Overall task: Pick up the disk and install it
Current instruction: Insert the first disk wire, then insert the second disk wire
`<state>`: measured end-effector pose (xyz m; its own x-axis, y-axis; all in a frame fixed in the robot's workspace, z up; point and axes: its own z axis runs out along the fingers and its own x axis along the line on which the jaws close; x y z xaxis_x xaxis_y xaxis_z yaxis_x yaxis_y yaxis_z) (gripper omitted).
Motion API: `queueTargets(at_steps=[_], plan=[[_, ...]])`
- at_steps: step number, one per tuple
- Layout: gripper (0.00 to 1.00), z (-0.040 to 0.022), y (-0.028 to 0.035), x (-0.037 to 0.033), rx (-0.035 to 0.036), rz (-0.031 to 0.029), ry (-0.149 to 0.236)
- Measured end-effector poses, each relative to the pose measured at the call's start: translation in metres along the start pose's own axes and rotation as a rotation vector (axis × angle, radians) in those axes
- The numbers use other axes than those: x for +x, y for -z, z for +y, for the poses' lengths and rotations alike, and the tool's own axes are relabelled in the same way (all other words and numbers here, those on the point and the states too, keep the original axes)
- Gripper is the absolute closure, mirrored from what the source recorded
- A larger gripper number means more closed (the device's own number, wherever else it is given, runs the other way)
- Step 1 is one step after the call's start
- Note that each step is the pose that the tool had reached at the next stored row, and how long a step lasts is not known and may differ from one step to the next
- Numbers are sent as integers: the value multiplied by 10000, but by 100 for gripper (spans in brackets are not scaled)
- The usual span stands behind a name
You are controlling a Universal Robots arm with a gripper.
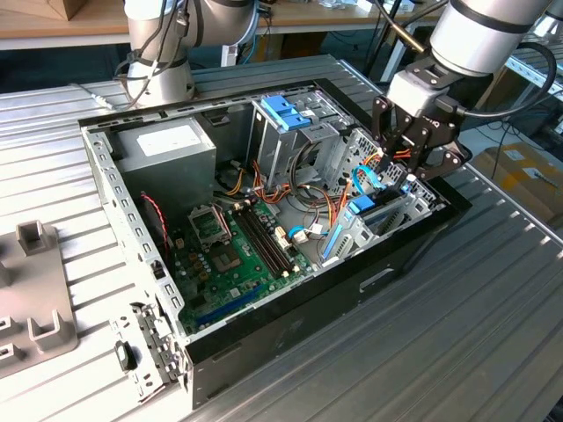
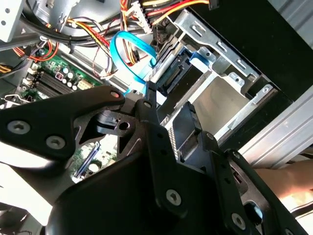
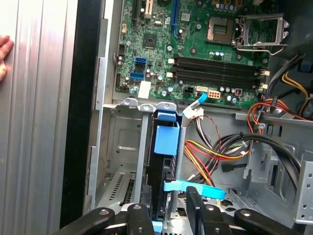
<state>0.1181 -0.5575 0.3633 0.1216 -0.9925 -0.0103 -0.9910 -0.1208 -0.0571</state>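
Hovering at the exterior view's upper right: one gripper (image 1: 406, 169), two fingers (image 3: 195, 215) spread. One disk (image 3: 164, 169) stands edge-on between them, inside one drive cage (image 3: 122, 142).

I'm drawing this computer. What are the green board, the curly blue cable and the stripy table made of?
Green board: likely glossy coated circuit board, dotted with chips. Blue cable: probably soft plastic; it bends in a loop. Table: seems matte grey metal, maybe aluminium, with ridges.

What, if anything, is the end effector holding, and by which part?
It cannot be told. The end effector sits at the outer edge of the disk, which stands edgewise in the drive bay; an actual grip is not visible.
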Motion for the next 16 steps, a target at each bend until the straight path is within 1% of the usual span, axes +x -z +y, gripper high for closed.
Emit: queueTargets(at_steps=[12, 16], plan=[[58, -11, -1, 1, 0, -1, 9], [58, -18, -1, 1, -2, -5, 102]])
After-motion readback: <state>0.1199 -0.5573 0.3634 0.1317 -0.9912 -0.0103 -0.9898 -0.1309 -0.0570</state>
